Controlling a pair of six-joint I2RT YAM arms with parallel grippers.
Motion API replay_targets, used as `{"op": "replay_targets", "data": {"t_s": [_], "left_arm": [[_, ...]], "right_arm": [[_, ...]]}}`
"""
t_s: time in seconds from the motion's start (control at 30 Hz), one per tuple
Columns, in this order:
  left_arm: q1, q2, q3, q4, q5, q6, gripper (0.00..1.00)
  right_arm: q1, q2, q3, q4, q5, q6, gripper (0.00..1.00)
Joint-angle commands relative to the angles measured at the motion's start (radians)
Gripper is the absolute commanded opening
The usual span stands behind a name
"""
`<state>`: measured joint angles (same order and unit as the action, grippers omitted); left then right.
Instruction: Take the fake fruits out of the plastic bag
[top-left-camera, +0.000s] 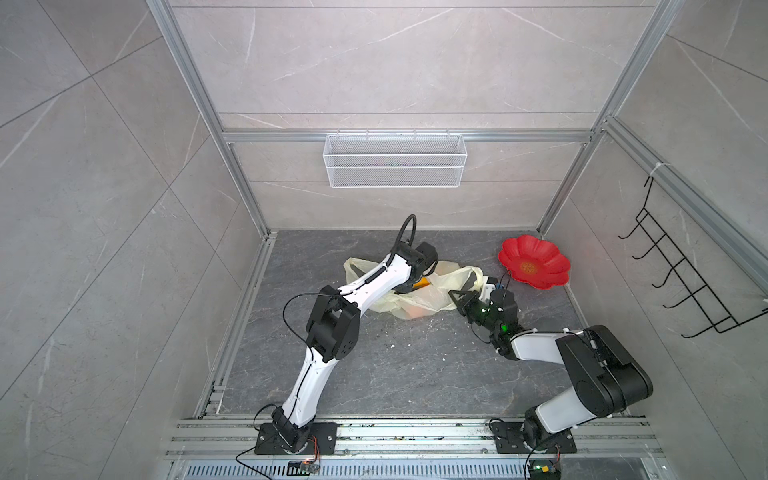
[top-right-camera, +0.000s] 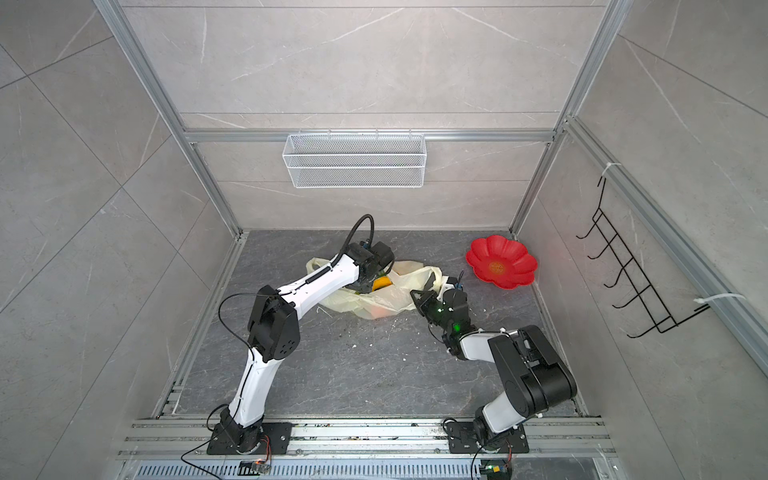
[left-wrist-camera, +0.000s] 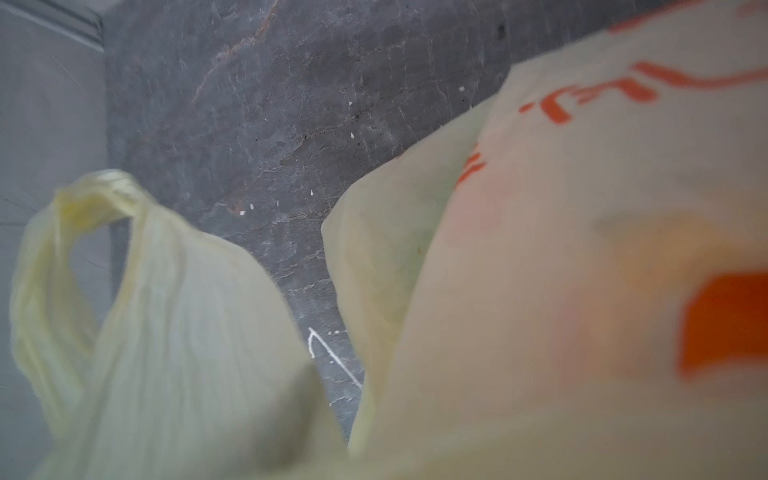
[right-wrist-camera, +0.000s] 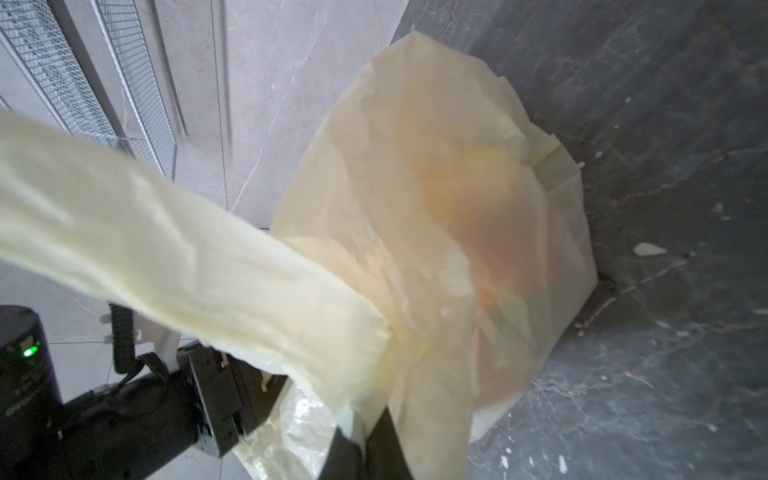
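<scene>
While the right hand (right-wrist-camera: 365, 434) is clamping shut on a handle (right-wrist-camera: 208, 257) of the bag (top-left-camera: 434, 297), which is lying on the desk (top-left-camera: 374, 374) mid-frame in both top views with fruits (top-left-camera: 415, 311) showing through it, the left hand (top-right-camera: 364, 286) is reaching into its mouth, fingers hidden, so I cannot tell its state.

No words or numbers can be made out anywhere. The plastic bag (left-wrist-camera: 582, 216) carries orange printed marks (left-wrist-camera: 590, 93), loose strokes like broken letters, seen close and blurred in the left wrist view and not legible. The red dish (top-left-camera: 515, 251), at about two o'clock on the tabletop (top-left-camera: 395, 374) in both top views, has a small golden emblem (top-left-camera: 528, 267) at its centre, which is too small to decipher.
</scene>
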<state>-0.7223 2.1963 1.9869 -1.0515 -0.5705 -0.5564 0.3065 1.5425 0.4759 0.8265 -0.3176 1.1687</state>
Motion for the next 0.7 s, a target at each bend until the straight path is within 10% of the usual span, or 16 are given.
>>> {"op": "replay_targets", "data": {"t_s": [0.0, 0.37, 0.67], "left_arm": [[0.143, -0.213, -0.199, 0.259, 0.245, -0.029, 0.11], [0.571, -0.657, -0.864, 0.964, 1.093, -0.336, 0.0], [0.621, -0.785, -1.054, 1.076, 1.192, -0.362, 0.0]], "right_arm": [[0.006, -0.051, 0.06, -0.117, 0.003, -0.09, 0.0], [-0.041, 0.108, 0.19, 0.071, -0.216, -0.279, 0.0], [-0.023, 0.284, 0.344, -0.128, -0.12, -0.366, 0.0]]}}
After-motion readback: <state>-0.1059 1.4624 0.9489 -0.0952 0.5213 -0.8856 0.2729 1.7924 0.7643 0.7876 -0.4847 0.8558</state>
